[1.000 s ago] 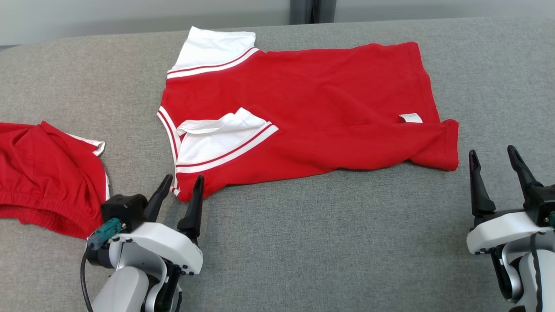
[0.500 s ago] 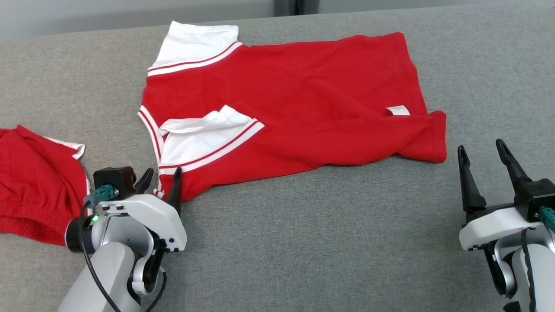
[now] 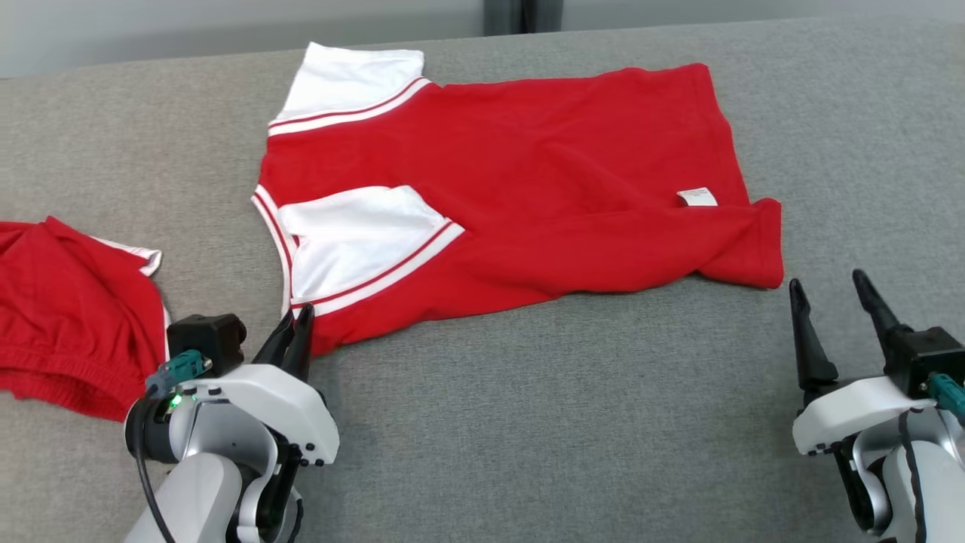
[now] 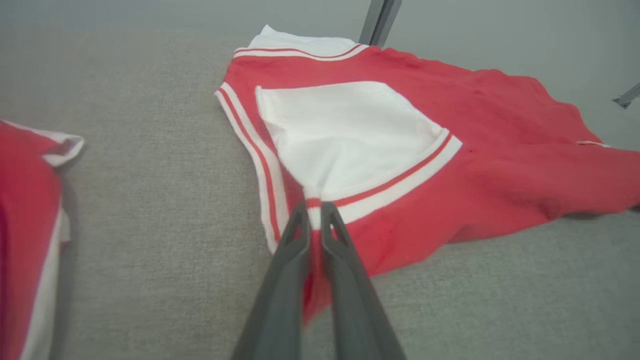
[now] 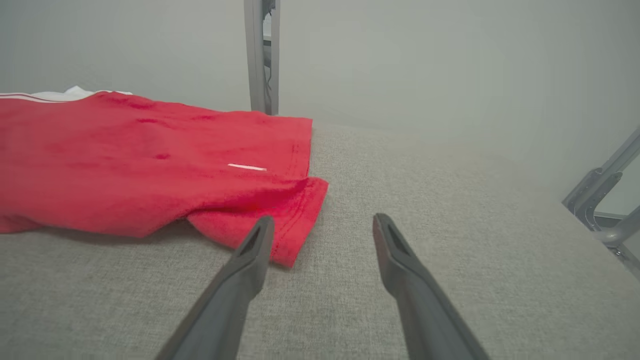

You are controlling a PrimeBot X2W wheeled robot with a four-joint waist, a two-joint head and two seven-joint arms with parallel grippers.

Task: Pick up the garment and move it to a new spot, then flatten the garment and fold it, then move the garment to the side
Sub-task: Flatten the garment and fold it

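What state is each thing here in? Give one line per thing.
shirt: laid out, near sleeve lying over its body, hem corner rumpled.
left gripper: shut on the shirt's near striped corner.
right gripper: open, holding nothing.
other garment: crumpled, untouched.

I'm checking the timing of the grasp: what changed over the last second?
The left gripper went from open to shut on the shirt at its near corner, beside the folded-in sleeve, whose rumpled white flap now lies flatter. The right gripper stayed open, short of the hem. The other red garment has not moved.
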